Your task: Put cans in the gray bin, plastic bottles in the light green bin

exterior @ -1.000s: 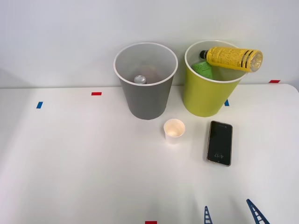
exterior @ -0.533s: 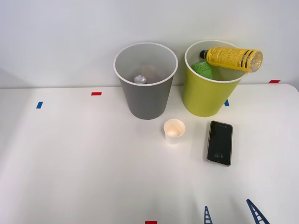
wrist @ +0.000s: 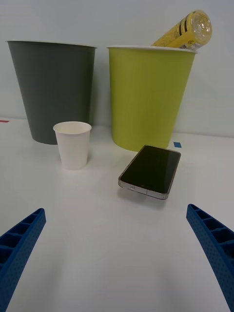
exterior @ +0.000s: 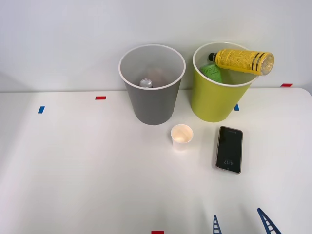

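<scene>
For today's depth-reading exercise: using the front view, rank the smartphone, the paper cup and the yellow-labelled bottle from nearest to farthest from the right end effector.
From the right end effector, at the near table edge:
1. Smartphone, straight ahead of it.
2. Paper cup, further to the left.
3. Yellow-labelled bottle, lying across the light green bin's rim at the back.

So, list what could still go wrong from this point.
1. The yellow bottle lies across the light green bin's rim with its base jutting outside; a nudge might tip it onto the table.
2. The paper cup and black phone stand between the open right hand and the bins; reaching forward may knock them, or they could be mistaken for sortable items.
3. The can already sits inside the gray bin, so further reaching there looks needless.
</scene>
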Robot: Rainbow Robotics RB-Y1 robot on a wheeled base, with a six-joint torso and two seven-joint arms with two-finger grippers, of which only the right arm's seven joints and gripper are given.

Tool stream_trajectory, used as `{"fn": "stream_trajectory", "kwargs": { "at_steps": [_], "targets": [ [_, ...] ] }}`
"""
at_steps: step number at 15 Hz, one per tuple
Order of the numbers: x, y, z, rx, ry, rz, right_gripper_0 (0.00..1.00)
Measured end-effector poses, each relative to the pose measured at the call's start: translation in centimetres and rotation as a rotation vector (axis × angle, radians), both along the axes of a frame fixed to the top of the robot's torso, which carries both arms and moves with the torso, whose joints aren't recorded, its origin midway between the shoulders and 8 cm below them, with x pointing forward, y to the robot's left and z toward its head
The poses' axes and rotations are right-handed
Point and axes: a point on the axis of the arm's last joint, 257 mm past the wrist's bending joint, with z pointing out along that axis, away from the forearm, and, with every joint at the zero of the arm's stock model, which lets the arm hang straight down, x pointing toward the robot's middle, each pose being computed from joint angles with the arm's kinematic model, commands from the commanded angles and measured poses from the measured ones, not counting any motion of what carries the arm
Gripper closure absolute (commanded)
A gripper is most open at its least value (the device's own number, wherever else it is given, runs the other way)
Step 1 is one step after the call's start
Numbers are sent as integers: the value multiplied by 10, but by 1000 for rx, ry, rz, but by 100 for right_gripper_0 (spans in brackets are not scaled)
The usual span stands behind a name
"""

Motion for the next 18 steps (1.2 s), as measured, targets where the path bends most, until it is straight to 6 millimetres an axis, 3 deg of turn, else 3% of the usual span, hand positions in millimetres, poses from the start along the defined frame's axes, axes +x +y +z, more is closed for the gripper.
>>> {"fn": "stream_trajectory", "kwargs": {
  "at_steps": [18],
  "targets": [
    [0, 0, 0, 0, 0, 0, 0]
  ]
}}
